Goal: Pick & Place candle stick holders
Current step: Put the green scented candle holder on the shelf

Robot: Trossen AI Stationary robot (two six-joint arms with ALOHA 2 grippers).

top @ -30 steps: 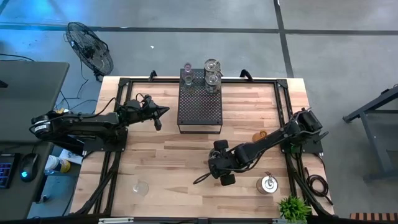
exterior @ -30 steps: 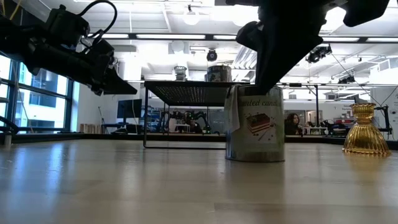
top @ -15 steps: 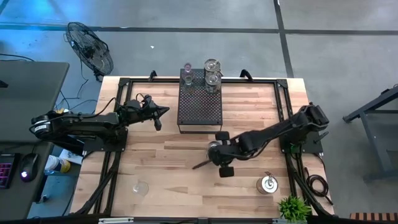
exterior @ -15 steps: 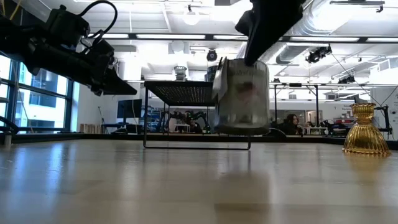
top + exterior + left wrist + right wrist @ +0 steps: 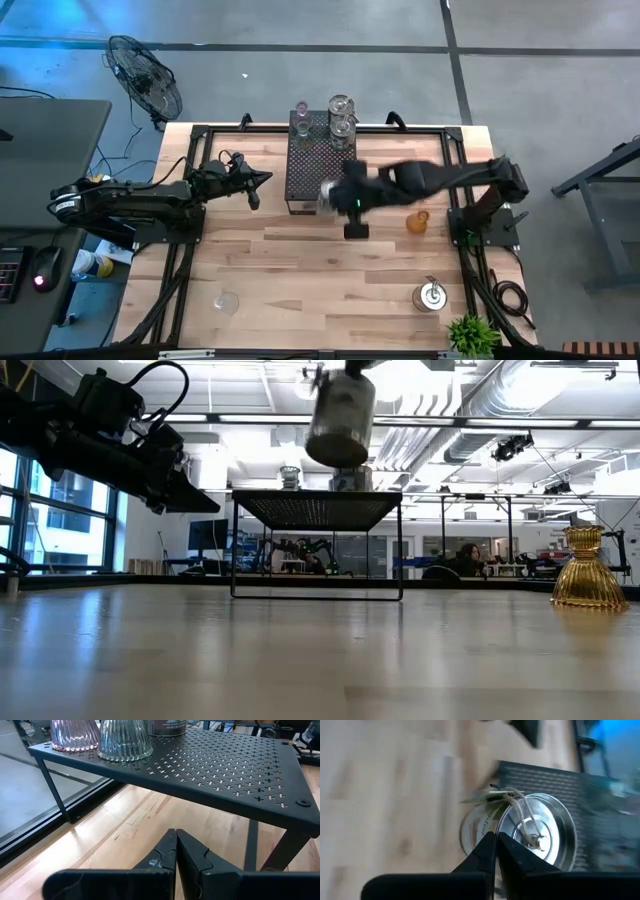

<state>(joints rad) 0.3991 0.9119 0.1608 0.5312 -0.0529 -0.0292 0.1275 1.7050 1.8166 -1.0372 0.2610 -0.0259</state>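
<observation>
High: right gripper (image 5: 333, 196) clamped on tin holder (image 5: 326, 194), above rack (image 5: 322, 170) edge for placing.
Low: tin (image 5: 341, 415) airborne.
Left wrist: left gripper (image 5: 176, 851) pinched together, idle beside rack (image 5: 235, 770).
Right wrist: fingers pinch tin's rim (image 5: 540, 827).

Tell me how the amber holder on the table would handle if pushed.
The amber holder is probably hard to tip: its base flares wide under a narrow neck. It looks like ribbed glass, so likely fragile and slick for a claw. Pushed low, it should slide on the smooth wood table.
</observation>
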